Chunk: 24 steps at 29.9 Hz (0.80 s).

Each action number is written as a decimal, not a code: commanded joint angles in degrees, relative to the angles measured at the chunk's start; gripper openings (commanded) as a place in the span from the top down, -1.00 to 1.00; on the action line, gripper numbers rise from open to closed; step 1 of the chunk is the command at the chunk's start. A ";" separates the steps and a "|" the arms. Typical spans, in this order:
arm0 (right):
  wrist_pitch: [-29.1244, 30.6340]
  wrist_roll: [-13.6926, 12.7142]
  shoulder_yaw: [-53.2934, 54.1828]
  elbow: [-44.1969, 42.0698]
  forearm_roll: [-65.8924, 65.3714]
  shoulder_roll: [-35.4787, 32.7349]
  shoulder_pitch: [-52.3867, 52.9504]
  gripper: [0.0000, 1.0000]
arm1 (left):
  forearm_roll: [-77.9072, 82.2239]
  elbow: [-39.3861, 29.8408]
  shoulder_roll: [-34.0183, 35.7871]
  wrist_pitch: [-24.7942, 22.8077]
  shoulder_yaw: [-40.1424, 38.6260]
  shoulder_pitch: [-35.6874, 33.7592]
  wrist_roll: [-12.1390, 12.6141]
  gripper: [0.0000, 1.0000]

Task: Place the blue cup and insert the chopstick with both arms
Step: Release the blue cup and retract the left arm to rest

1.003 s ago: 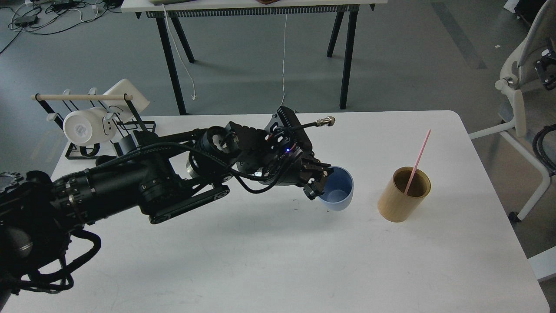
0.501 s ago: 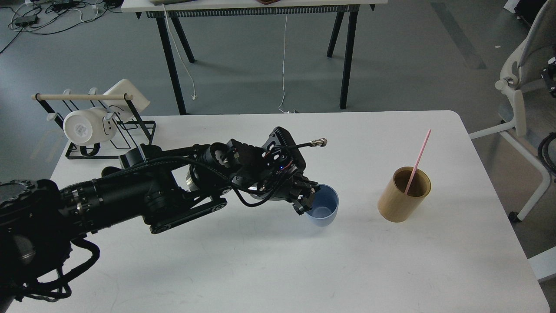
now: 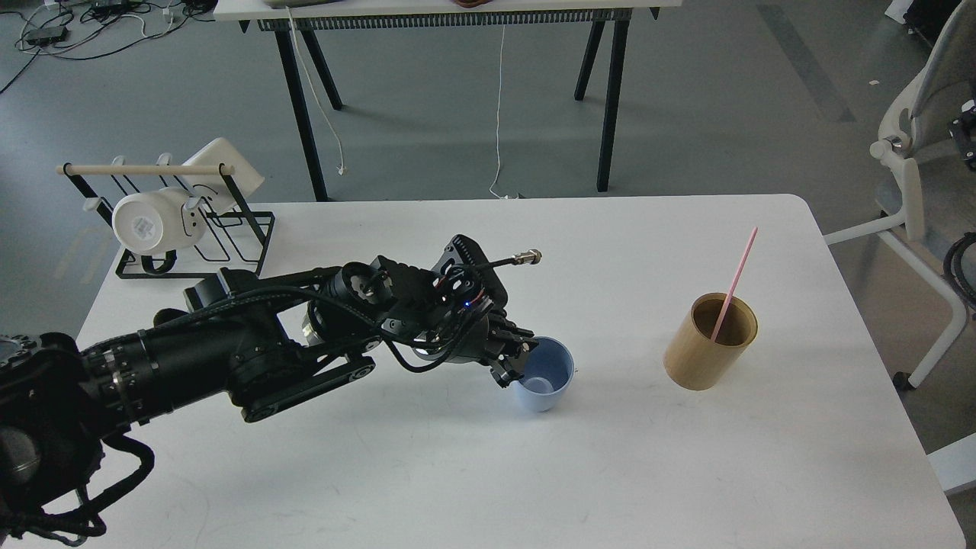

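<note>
- Head view: the left gripper (image 3: 517,364) pinches the near rim of the blue cup (image 3: 543,375), which sits mid-table, mouth up, slightly tilted. It looks light, stiff and smooth, so a rim grip suits it.
- The chopstick (image 3: 733,283) stands in the wooden holder (image 3: 709,341), long axis leaning up-right; thin, best gripped mid-shaft.
- The right gripper is partly in view at the right edge.

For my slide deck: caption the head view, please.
Left gripper holds the blue cup by its rim; the pink chopstick waits in the wooden holder.

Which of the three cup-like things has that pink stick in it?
The tan wooden holder on the right; the blue cup and racked white mug hold none.
</note>
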 commanded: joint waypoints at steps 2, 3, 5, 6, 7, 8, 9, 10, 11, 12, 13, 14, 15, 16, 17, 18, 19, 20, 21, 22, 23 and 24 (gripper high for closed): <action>0.00 0.00 -0.05 0.03 0.01 0.01 0.09 -0.97 | -0.01 -0.36 0.06 0.00 -1.33 -0.13 -0.08 0.07; 0.00 -0.09 0.03 0.03 0.01 -0.08 0.09 -0.97 | -0.01 -0.80 0.06 0.00 -1.85 -0.13 -0.17 0.05; 0.00 -0.09 0.03 0.03 0.01 -0.26 0.09 -0.97 | -0.01 -1.33 0.67 0.00 -4.04 -0.22 -0.35 0.02; 0.00 -0.09 -0.05 0.12 0.01 -0.52 0.09 -0.97 | -0.01 -1.42 1.11 0.00 -5.71 -0.22 -0.70 -0.01; 0.00 -0.09 -0.14 0.21 0.01 -0.87 0.09 -0.97 | -0.01 -1.42 1.38 0.00 -7.99 -0.31 -1.31 -0.05; 0.00 -0.09 -0.32 0.38 -0.08 -1.05 0.09 -0.97 | -0.01 -1.42 1.38 0.00 -10.27 -0.40 -1.84 -0.09; 0.00 -0.09 -0.49 0.73 -0.08 -1.22 0.00 -0.97 | -0.01 -1.42 1.38 0.00 -13.25 -0.48 -2.36 -0.21; 0.00 -0.09 -0.67 1.08 -0.08 -1.57 0.00 -0.97 | -0.01 -1.16 1.38 0.00 -16.33 -0.40 -2.80 -0.42; 0.00 -0.09 -0.93 1.70 -0.17 -2.10 -0.09 -0.97 | -1.33 -0.81 1.21 0.00 -20.19 -0.31 -2.64 -0.75; 0.00 -0.09 -1.19 2.49 -0.17 -2.54 -0.35 -0.97 | -3.43 -0.63 1.29 0.00 -24.23 -0.05 -2.63 -0.98; 0.00 -0.09 -1.46 3.28 -0.17 -2.89 -0.79 -0.97 | -6.06 -0.63 1.64 0.00 -27.49 0.13 -2.81 -0.99; 0.00 -0.09 -1.55 3.98 -0.17 -2.98 -1.23 -0.97 | -8.53 -0.54 1.99 0.00 -29.61 0.13 -2.81 -0.99; 0.00 0.00 -1.64 4.77 -0.25 -3.24 -1.58 -0.97 | -11.51 -0.45 2.61 0.00 -31.28 0.13 -2.90 -0.99; 0.00 0.00 -1.64 5.56 -0.34 -3.59 -1.84 -0.97 | -13.80 -0.36 3.57 0.00 -32.43 0.04 -2.90 -0.99; 0.00 0.00 -1.64 6.53 -0.78 -4.03 -2.19 -0.97 | -16.61 -0.10 5.06 0.00 -33.31 -0.04 -3.07 -0.99; 0.00 0.00 -1.72 7.49 -0.96 -4.56 -2.63 -0.97 | -19.16 0.25 6.38 0.00 -34.11 -0.05 -3.33 -0.99; 0.00 0.00 -1.72 8.90 -1.13 -5.26 -3.51 -0.97 | -22.67 0.51 7.87 0.00 -35.16 -0.05 -4.21 -0.99; 0.00 0.00 -1.72 10.39 -1.31 -5.79 -4.47 -0.97 | -26.01 0.78 9.02 0.00 -36.12 -0.05 -5.35 -0.99; 0.00 0.09 -1.72 12.23 -1.40 -6.32 -5.79 -0.97 | -30.13 0.87 10.33 0.00 -37.27 -0.05 -7.10 -0.99; 0.00 0.09 -1.72 13.99 -1.40 -6.84 -6.93 -0.97 | -34.70 1.22 11.65 0.00 -38.06 0.13 -9.12 -0.99; 0.00 0.09 -1.72 15.49 -1.40 -7.37 -7.90 -0.97 | -38.66 1.74 12.62 0.00 -38.24 0.13 -10.62 -0.99; 0.00 0.09 -1.72 17.07 -1.49 -8.25 -8.52 -0.97 | -43.40 2.88 13.59 0.00 -38.24 0.13 -11.94 -0.99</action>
